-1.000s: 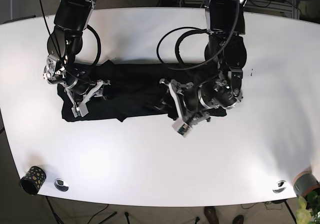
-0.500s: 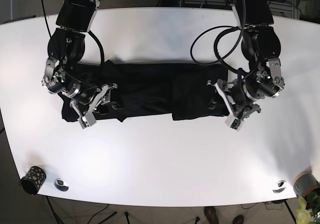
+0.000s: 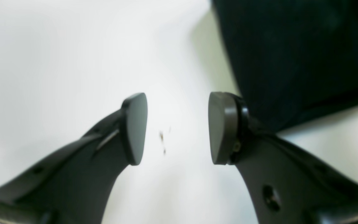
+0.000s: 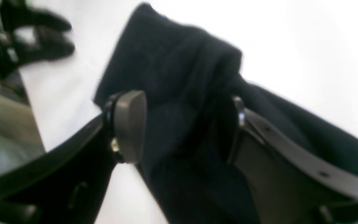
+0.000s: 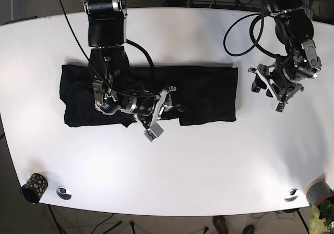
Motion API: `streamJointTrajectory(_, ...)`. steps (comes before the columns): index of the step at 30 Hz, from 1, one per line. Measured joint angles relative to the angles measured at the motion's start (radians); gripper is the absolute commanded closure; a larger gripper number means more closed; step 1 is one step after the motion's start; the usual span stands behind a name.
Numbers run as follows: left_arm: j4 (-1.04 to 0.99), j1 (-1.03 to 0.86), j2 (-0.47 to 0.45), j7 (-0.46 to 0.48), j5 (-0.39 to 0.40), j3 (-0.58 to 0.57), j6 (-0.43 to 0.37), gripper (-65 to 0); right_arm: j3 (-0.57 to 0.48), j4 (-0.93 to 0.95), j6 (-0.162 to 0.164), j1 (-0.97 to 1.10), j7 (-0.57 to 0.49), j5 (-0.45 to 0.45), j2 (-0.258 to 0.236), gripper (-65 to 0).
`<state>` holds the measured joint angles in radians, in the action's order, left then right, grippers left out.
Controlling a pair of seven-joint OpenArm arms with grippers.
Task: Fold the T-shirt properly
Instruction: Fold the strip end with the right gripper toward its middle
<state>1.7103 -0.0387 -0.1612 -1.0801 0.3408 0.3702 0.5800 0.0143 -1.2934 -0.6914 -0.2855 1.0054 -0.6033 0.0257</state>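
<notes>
The black T-shirt (image 5: 198, 90) lies on the white table (image 5: 172, 166) as a long flat strip, with a notch in its lower edge near the middle. My right gripper (image 5: 158, 114) is over that lower middle edge. In the right wrist view the right gripper (image 4: 182, 124) is open, with a bunched fold of the shirt (image 4: 172, 71) between its jaws. My left gripper (image 5: 275, 92) is off the shirt's right end, over bare table. In the left wrist view the left gripper (image 3: 177, 127) is open and empty, and the shirt's edge (image 3: 291, 56) lies beside its right finger.
A dotted dark cup (image 5: 34, 188) and a metal disc (image 5: 64, 193) sit at the front left corner. Another disc (image 5: 291, 195) and a grey pot (image 5: 318, 192) with a plant sit at the front right. Cables hang at the table's back edge.
My left gripper has moved right, off the shirt's right end. My right gripper has moved from the shirt's left end to its lower middle. The shirt lies as before at both ends.
</notes>
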Motion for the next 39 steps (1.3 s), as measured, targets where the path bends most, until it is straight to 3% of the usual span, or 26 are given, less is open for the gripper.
streamJointTrajectory(3,0.039,-0.019,0.002,-0.007,-0.002,0.005,0.000,-29.3,-0.001,0.067,0.002,-0.018,-0.087,-0.004,0.005,-34.4)
streamJointTrajectory(6,0.089,-0.038,0.003,0.005,0.008,0.005,0.000,-29.3,-0.001,0.125,0.003,-0.034,-0.099,0.001,0.003,-34.4)
streamJointTrajectory(9,0.108,-0.054,0.006,0.003,0.008,0.004,0.001,-29.3,0.000,0.171,0.037,-0.047,-0.131,0.002,-0.001,-34.4)
streamJointTrajectory(11,0.108,-0.056,0.007,0.002,0.008,0.004,0.000,-29.3,-0.004,0.190,0.039,-0.050,-0.142,0.002,-0.003,-34.4)
streamJointTrajectory(17,0.109,-0.055,0.008,0.003,0.005,0.004,0.000,-29.3,-0.119,0.203,0.040,-0.052,-0.153,0.000,-0.002,-34.1)
streamJointTrajectory(20,0.109,-0.055,0.007,0.003,0.005,0.004,0.000,-29.3,-0.140,0.204,0.040,-0.041,-0.172,0.000,0.012,-27.7)
streamJointTrajectory(25,0.109,-0.049,0.008,0.003,0.005,0.003,0.000,-29.3,-0.138,0.204,0.041,-0.006,-0.231,-0.003,0.022,-2.1)
streamJointTrajectory(26,0.108,-0.049,0.008,0.003,0.005,0.003,0.000,-29.3,-0.138,0.204,0.041,-0.003,-0.230,-0.003,0.021,0.0)
streamJointTrajectory(39,0.108,-0.049,0.007,0.003,0.003,-0.002,0.001,-29.3,-0.132,-0.045,0.044,0.090,-0.121,-0.011,-0.037,0.0)
